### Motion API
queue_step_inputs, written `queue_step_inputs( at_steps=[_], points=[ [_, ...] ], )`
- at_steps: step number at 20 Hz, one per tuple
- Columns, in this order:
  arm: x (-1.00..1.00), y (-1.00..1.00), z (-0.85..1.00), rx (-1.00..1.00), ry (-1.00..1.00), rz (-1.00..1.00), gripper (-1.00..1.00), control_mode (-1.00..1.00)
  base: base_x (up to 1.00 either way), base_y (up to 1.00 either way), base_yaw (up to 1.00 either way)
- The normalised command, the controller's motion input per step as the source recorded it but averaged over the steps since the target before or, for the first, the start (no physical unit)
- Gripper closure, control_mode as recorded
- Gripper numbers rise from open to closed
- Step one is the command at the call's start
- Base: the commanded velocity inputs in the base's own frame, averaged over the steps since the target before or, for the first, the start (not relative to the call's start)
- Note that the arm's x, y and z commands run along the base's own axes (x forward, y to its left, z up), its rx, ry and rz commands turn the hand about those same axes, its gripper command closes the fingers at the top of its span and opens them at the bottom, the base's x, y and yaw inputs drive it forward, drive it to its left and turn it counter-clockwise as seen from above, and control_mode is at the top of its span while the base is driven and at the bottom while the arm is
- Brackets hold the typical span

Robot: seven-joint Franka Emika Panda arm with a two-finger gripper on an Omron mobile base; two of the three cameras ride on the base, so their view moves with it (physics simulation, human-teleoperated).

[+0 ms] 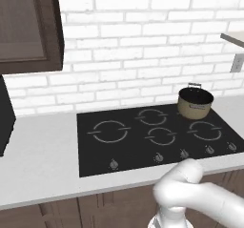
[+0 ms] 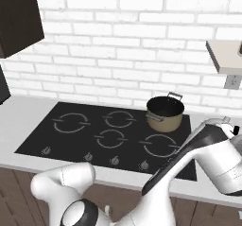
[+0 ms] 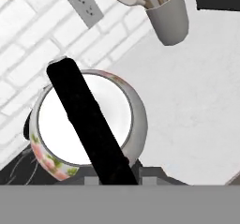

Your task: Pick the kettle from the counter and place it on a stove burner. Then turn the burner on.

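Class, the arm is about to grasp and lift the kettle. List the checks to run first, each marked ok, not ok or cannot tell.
1. Gripper directly above the white rounded kettle and its black arched handle: ok.
2. Gripper closed on the handle: cannot tell; the fingertips are hidden.
3. Kettle resting on the pale grey counter: ok.
4. Grey utensil cup apart from the kettle: ok.
5. Largest ring burner on the black glass cooktop bare: ok.
6. Tan-and-black pot away from that burner: ok.
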Motion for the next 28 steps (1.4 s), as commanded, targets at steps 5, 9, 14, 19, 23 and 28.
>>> queue_step_inputs(
  at_steps=[5,9,14,19,23,28],
  points=[
    [-0.09,1.00,0.50,0.00,-0.49,-0.08,1.00,-1.00,0.00,0.00,0.00],
    [0.00,1.00,0.46,0.00,-0.32,-0.02,1.00,-1.00,0.00,0.00,0.00],
    [0.01,1.00,0.57,0.00,-0.04,0.00,1.00,-1.00,0.00,0.00,0.00],
    [0.09,1.00,0.38,0.00,0.09,0.00,1.00,-1.00,0.00,0.00,0.00],
    [0.17,1.00,0.19,0.00,0.25,0.00,1.00,-1.00,0.00,0.00,0.00],
    [0.24,1.00,0.16,0.00,0.38,0.00,1.00,-1.00,0.00,0.00,0.00]
  ],
)
